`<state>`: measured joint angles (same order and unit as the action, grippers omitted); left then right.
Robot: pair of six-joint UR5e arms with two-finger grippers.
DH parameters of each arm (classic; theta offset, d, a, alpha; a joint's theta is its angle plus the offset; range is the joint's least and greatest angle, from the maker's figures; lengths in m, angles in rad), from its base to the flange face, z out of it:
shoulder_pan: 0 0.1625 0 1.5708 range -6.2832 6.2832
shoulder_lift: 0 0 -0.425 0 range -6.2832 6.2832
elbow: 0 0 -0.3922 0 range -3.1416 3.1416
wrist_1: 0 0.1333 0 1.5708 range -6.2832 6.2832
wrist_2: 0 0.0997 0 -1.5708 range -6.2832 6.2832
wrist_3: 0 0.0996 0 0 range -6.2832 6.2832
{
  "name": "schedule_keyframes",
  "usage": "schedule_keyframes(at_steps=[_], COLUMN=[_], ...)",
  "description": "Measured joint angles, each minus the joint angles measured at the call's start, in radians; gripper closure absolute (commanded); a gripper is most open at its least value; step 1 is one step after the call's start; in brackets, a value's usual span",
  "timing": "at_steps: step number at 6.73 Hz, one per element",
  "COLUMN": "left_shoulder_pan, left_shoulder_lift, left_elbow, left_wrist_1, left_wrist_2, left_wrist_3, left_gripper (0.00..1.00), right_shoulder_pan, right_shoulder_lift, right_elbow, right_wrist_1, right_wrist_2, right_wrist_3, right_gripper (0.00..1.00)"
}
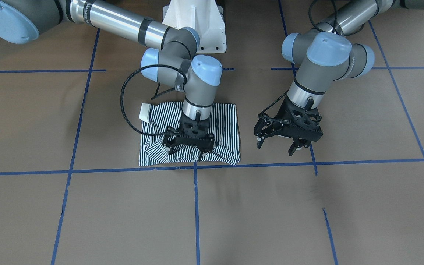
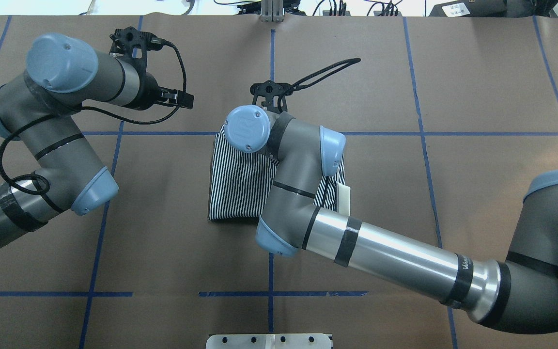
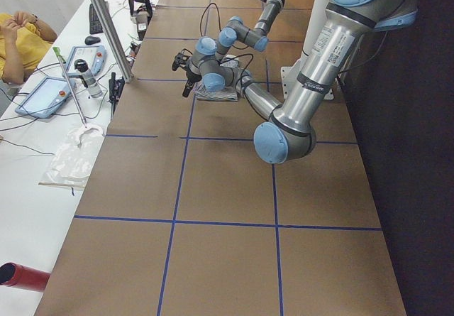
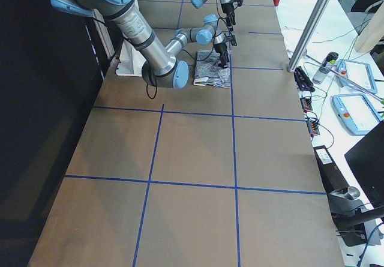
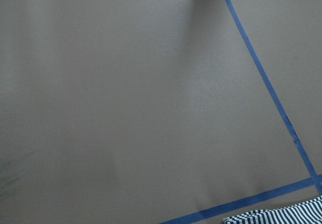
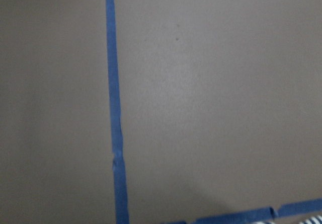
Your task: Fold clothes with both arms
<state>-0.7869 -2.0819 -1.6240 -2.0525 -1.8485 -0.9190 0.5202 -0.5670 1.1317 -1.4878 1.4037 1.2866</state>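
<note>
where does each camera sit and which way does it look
front: across the table, facing the robot; base, left gripper beside the shirt, right gripper over it.
overhead: behind the robot, looking forward and down; left arm, right arm.
left side: table's left end, looking along it; left arm nearest.
right side: opposite end; right arm nearest.
left wrist: down at tape, shirt corner; no fingers.
right wrist: down at tape; no fingers.
shared: front and overhead both show the shirt.

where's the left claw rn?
Front-facing view, right of centre: the left claw hangs open over bare table, beside the striped shirt and not touching it.
</note>
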Motion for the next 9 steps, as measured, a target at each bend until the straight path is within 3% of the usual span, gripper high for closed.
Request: schedule_keyframes(at_steps=[1, 3, 5, 6, 7, 9], left_shoulder_pan=[0.0, 0.005, 0.008, 0.009, 0.009, 0.009], left_shoulder_lift=[0.008, 0.012, 0.011, 0.011, 0.01, 0.01], left_elbow=[-0.004, -0.009, -0.01, -0.01, -0.01, -0.01], left_wrist_1=[0.0, 0.0, 0.0, 0.0, 0.0, 0.0], left_wrist_2=[0.0, 0.0, 0.0, 0.0, -0.001, -0.001], left_wrist_3=[-0.006, -0.024, -0.03, -0.031, -0.031, -0.031], left_gripper=[0.0, 0.0, 0.0, 0.0, 0.0, 0.0], right_shoulder_pan=[0.044, 0.092, 0.084, 0.057, 0.031, 0.007], right_shoulder_lift=[0.025, 0.051, 0.035, 0.004, -0.028, -0.058], right_elbow=[-0.063, -0.087, 0.001, 0.079, 0.131, 0.159], right_wrist_1=[0.049, 0.078, 0.024, -0.027, -0.052, -0.065], right_wrist_2=[0.03, 0.103, 0.154, 0.16, 0.159, 0.154], right_wrist_3=[0.001, 0.019, 0.053, 0.068, 0.098, 0.149], right_gripper=[0.0, 0.0, 0.0, 0.1, 0.44, 0.47])
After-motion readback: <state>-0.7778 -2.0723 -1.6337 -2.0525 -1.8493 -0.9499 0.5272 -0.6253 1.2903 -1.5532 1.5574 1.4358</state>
